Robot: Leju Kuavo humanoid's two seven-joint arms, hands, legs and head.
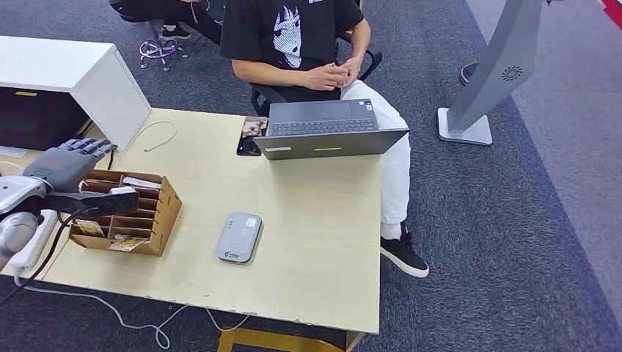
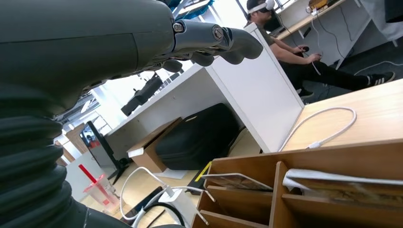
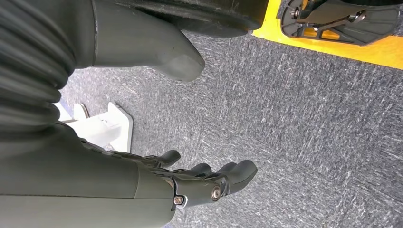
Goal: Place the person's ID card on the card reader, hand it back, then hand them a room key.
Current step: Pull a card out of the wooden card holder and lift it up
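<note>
The card reader (image 1: 239,237), a flat grey slab with rounded corners and a small label at one end, lies face up on the pale wooden desk, just beside the cardboard organizer (image 1: 125,211). White and printed cards (image 1: 141,182) sit in the organizer's open slots.
</note>
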